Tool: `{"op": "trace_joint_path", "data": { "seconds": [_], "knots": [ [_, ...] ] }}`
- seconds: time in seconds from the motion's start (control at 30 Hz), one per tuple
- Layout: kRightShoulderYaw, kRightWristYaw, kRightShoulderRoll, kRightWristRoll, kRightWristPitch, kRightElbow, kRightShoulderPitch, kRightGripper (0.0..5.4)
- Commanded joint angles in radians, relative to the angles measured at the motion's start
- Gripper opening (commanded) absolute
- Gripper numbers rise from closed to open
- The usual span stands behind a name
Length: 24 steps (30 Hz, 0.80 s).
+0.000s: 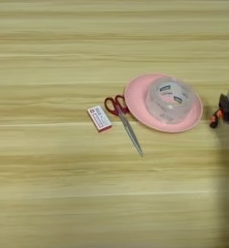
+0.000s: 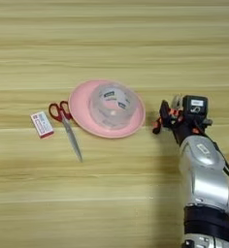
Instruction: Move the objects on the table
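A round pink plate (image 2: 80, 105) lies right of the table's middle with the large clear tape roll (image 2: 113, 104) standing on it. Red-handled scissors (image 2: 64, 119) lie just left of the plate, blades pointing toward the near side. A small red-and-white box (image 2: 41, 124) rests left of the scissors. To the right of the plate, my right gripper (image 2: 169, 116) is partly open and empty, just off the plate's right rim. In the left eye view the plate (image 1: 136, 99), tape roll (image 1: 171, 100) and gripper (image 1: 227, 111) also show.
The light wooden table (image 2: 111, 38) stretches wide on all sides of the small group of things. My silver forearm (image 2: 204, 169) comes up from the bottom right corner.
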<state>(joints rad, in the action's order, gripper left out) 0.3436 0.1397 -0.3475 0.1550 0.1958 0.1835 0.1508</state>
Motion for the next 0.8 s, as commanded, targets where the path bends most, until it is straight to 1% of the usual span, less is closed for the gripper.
{"op": "trace_joint_path", "data": {
  "seconds": [0.03, 0.1, 0.17, 0.43, 0.8],
  "knots": [
    [-0.012, 0.005, -0.02, 0.003, -0.006, -0.068, 0.053, 4.01],
    [-0.018, 0.007, -0.016, 0.001, -0.004, -0.069, 0.052, 4.33],
    [-0.024, 0.009, -0.012, 0.002, -0.004, -0.069, 0.055, 4.48],
    [-0.036, 0.018, -0.005, 0.003, -0.007, -0.083, 0.064, 5.38],
    [-0.037, 0.022, -0.018, -0.001, 0.003, -0.131, 0.073, 5.38]
  ]
}}
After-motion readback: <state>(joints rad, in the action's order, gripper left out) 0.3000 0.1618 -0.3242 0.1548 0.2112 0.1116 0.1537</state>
